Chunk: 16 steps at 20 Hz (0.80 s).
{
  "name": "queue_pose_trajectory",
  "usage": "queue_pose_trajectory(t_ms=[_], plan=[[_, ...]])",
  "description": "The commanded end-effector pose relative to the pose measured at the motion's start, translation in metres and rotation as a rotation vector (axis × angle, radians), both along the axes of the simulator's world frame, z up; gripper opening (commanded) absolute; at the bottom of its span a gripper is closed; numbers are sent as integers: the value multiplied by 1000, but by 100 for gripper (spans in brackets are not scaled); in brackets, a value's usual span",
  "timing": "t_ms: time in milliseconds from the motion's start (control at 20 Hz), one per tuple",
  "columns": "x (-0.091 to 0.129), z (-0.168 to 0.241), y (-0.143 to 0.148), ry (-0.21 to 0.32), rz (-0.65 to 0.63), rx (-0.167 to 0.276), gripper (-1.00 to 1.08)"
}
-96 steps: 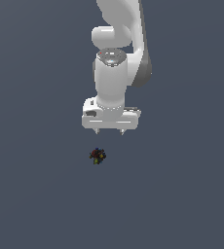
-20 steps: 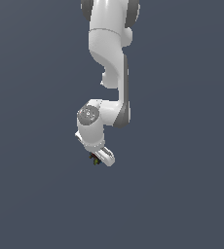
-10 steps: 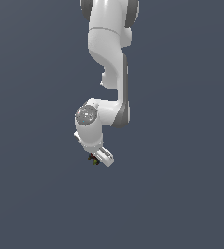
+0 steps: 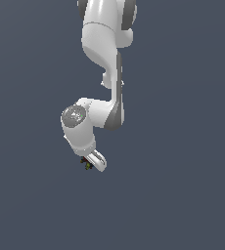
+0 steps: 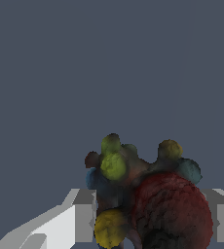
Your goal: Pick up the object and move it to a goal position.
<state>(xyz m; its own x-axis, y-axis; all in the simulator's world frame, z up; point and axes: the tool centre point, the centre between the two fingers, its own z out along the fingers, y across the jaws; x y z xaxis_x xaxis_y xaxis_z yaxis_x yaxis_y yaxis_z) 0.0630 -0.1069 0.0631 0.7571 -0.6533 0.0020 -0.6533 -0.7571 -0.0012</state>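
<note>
Exterior view: the white arm [image 4: 104, 63] descended from the top centre of the frame and bent at a grey-capped joint [image 4: 74, 116] left of centre. The gripper [image 4: 91, 162] sat below that joint, in the lower middle of the frame, tilted toward the lower right. The object [image 4: 87, 165], a tiny dark speckled clump, showed at the gripper's lower left edge, touching it. The plain dark grey surface [image 4: 183, 195] filled the rest of the frame.

Wrist view: the object [image 5: 148, 199] filled the lower centre of the frame as a dark cluster of red, yellow, green and blue lobes. The white fingers [image 5: 82, 221] stood at either side of it, closed against the object.
</note>
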Motion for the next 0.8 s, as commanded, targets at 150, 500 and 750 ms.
queue_pose_trajectory(t_ms=[150, 500, 750], plan=[[21, 23, -24, 0, 0, -1, -100], [46, 47, -51, 1, 0, 0, -100], [59, 59, -64, 2, 1, 0, -100]])
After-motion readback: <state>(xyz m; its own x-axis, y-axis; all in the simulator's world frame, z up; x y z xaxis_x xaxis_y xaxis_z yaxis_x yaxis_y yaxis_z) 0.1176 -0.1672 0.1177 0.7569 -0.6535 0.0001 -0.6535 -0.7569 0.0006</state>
